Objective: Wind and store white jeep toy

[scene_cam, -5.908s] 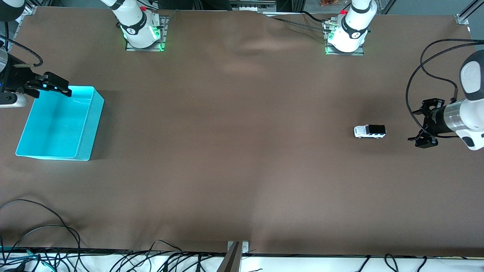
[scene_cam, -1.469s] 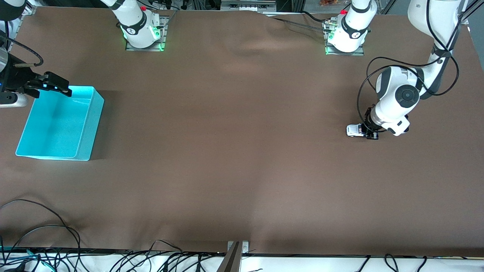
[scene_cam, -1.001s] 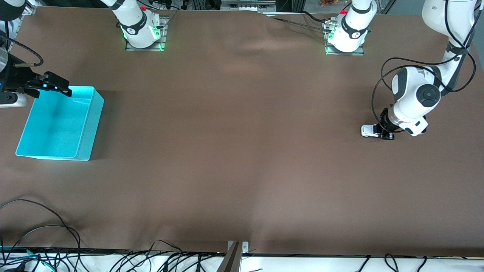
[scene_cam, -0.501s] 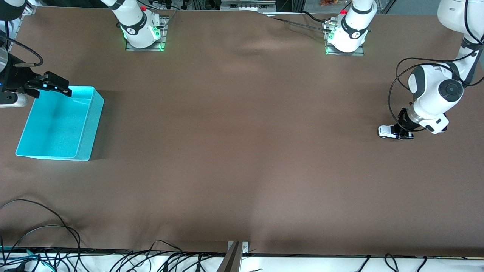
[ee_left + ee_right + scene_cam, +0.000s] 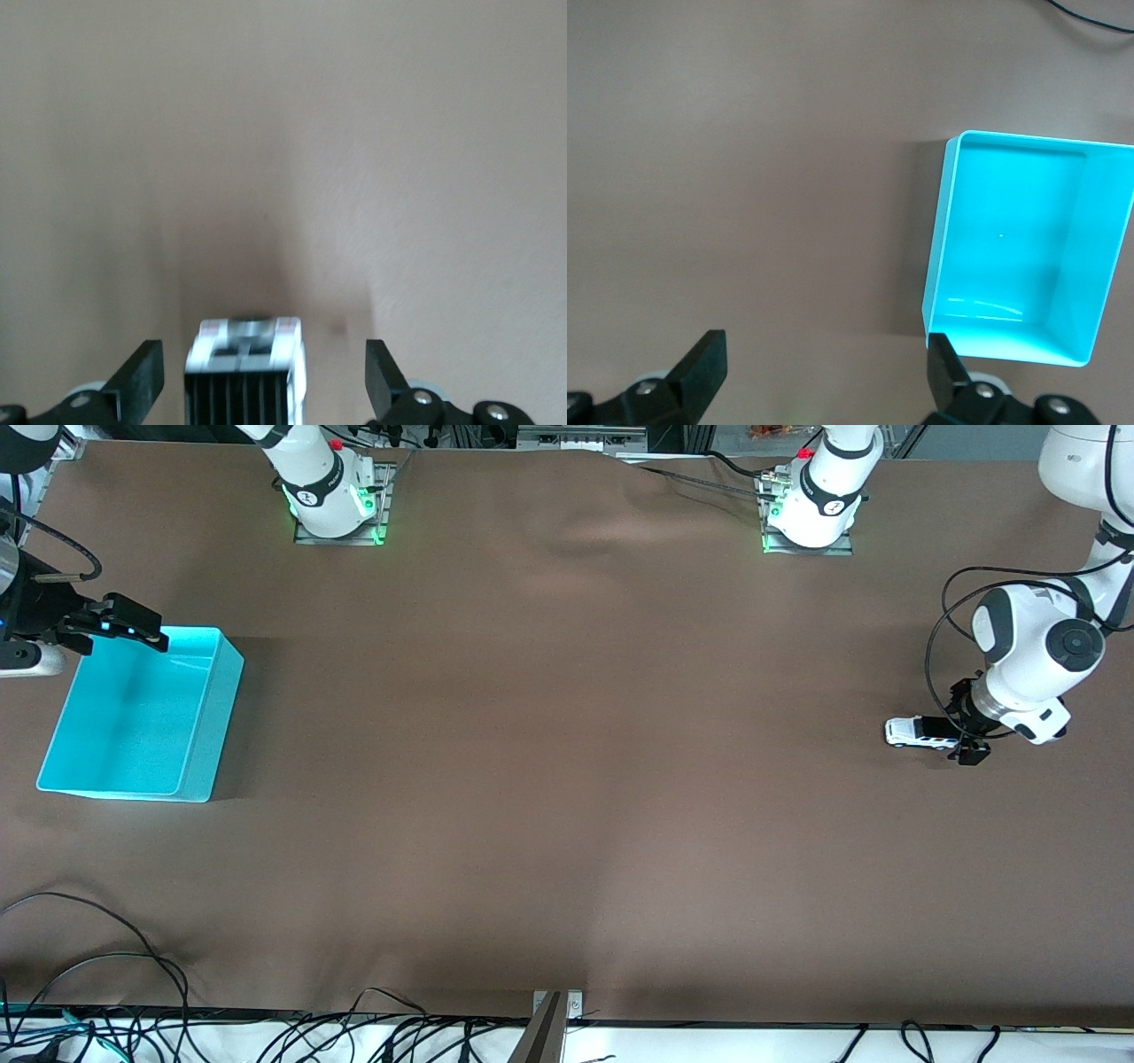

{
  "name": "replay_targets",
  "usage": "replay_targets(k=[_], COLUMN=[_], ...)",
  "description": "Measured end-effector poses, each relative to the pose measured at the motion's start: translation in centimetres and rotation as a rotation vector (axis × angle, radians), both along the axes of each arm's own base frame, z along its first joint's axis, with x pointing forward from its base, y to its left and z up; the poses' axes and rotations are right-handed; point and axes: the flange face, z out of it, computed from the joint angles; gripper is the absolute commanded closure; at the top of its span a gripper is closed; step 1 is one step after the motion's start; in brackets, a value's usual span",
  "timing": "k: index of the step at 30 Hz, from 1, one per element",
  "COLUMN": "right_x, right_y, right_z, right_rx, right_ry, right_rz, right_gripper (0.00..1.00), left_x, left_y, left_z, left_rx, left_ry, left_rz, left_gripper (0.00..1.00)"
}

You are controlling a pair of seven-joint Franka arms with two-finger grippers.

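Note:
The white jeep toy (image 5: 912, 732) stands on the brown table near the left arm's end. My left gripper (image 5: 962, 726) is low at the jeep's rear, open, with a finger on each side and a gap to both. The left wrist view shows the jeep (image 5: 246, 372) between the spread fingers of the left gripper (image 5: 261, 382), not touching either. The cyan bin (image 5: 142, 717) sits empty at the right arm's end. My right gripper (image 5: 133, 627) waits, open and empty, over the bin's corner. The right wrist view shows the bin (image 5: 1010, 239) past the right gripper (image 5: 824, 367).
The two arm bases (image 5: 332, 505) (image 5: 811, 509) stand along the table's edge farthest from the front camera. Cables (image 5: 106, 992) lie along the edge nearest to that camera. Brown cloth covers the table between jeep and bin.
My left gripper dragged the jeep toward the left arm's end of the table, then opened and let it go. The right arm has not moved.

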Motion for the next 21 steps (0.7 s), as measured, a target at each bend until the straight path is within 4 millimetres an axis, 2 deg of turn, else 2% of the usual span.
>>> replay_targets(k=[4, 11, 21], right_x=[0.0, 0.0, 0.0], right_y=[0.0, 0.0, 0.0], right_z=[0.0, 0.0, 0.0], right_rx=[0.0, 0.0, 0.0], right_ry=[0.0, 0.0, 0.0], right_rz=[0.0, 0.0, 0.0], right_gripper=[0.0, 0.0, 0.0], left_x=[0.9, 1.8, 3.8], left_y=[1.0, 2.1, 0.4], left_z=[2.0, 7.3, 15.2], left_rx=[0.011, 0.035, 0.04], left_ry=[0.045, 0.075, 0.077], left_rz=[-0.033, -0.113, -0.28], left_gripper=[0.0, 0.0, 0.0])
